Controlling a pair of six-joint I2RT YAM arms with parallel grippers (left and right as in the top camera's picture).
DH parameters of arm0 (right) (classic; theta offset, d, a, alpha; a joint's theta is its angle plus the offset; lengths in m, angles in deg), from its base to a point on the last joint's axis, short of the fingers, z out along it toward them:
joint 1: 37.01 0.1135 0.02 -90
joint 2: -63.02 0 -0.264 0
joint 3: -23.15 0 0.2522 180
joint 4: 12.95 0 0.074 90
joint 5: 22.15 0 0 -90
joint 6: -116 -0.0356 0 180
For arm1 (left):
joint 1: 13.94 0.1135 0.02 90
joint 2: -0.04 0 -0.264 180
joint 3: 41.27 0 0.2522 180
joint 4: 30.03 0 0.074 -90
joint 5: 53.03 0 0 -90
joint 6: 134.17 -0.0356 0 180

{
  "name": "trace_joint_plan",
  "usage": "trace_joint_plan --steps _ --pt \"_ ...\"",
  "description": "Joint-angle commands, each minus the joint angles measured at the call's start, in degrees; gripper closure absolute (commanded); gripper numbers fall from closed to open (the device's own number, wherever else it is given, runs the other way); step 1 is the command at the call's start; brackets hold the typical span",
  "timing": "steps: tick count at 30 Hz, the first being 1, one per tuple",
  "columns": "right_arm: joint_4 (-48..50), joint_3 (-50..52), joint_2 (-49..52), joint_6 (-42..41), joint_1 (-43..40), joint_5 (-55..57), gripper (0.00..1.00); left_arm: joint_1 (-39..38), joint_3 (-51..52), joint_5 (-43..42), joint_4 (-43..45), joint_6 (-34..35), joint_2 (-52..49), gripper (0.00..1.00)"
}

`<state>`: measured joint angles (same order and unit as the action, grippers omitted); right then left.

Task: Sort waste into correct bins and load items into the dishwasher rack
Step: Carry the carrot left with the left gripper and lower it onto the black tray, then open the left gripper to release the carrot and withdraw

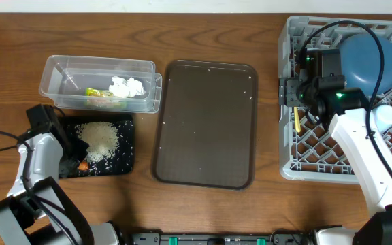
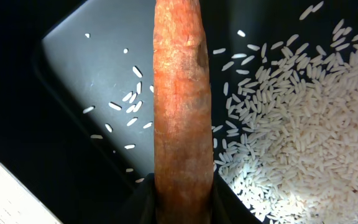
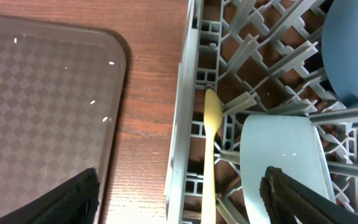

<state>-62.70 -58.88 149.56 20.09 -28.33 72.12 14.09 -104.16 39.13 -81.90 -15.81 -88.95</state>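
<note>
Two arms, two pretty different situations. On the left wrist cam the left fingers (image 2: pixel 225 211) are clamped on the orange carrot stick (image 2: pixel 182 112). You only see the dark tips at the bottom edge, one each side of the stick's near end, and the rest of the stick pokes straight out away from them up the middle of the shot. It hangs over the black tray (image 2: pixel 86 68), with the loose rice (image 2: pixel 303 137) piled off to one side and a few stray grains under it. I can't tell if the far end touches the tray floor.

From overhead the same stick shows as a little orange bit at the tray's near-left corner. The clear tub (image 1: pixel 53 71) sits just behind the black tray and has the white tissue (image 1: pixel 126 87) and the yellow-green wrapper (image 1: pixel 103 94) in it.

The right fingers (image 3: pixel 73 199) are spread wide, holding nothing. They sit above the left wall of the grey dishwasher rack (image 3: pixel 184 124). The pale yellow spoon (image 3: pixel 211 143) lies just inside that wall, below and between the two fingers, touching neither. A pale blue dish (image 3: pixel 281 162) (cup or bowl, can't say) sits beside the spoon, closer to the other finger, and the dark blue plate (image 3: pixel 353 50) is further in. The brown tray (image 3: pixel 42 106) is on the tabletop (image 3: pixel 151 124) next to the rack
</note>
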Motion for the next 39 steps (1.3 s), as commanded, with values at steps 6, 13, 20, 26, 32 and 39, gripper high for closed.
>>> trace_joint_plan --steps 6,13,20,26,32,39 --pt "-0.02 -1.05 -0.39 -0.87 -0.15 -0.22 0.18 0.28 0.26 1.51 -0.02 0.26 -0.94 0.70" --pt "0.00 -1.05 -0.39 -0.87 -0.15 -0.22 0.18 0.31 -0.33 1.53 -0.68 0.24 -0.09 0.61" --pt "0.00 -1.05 -0.39 -0.87 -0.15 -0.22 0.18 0.28 -2.12 1.53 -4.90 0.26 6.25 0.60" --pt "-0.02 -1.05 -0.39 -0.87 -0.15 -0.22 0.18 0.31 -2.12 1.60 -9.88 1.79 12.46 0.75" --pt "-0.02 -1.05 -0.39 -0.87 -0.15 -0.22 0.18 0.31 -2.12 2.36 -17.22 8.17 13.88 0.94" --pt "-0.02 -1.05 -0.39 -0.85 -0.15 -0.22 0.18 0.31 -1.99 13.99 -26.60 28.79 13.88 0.94"
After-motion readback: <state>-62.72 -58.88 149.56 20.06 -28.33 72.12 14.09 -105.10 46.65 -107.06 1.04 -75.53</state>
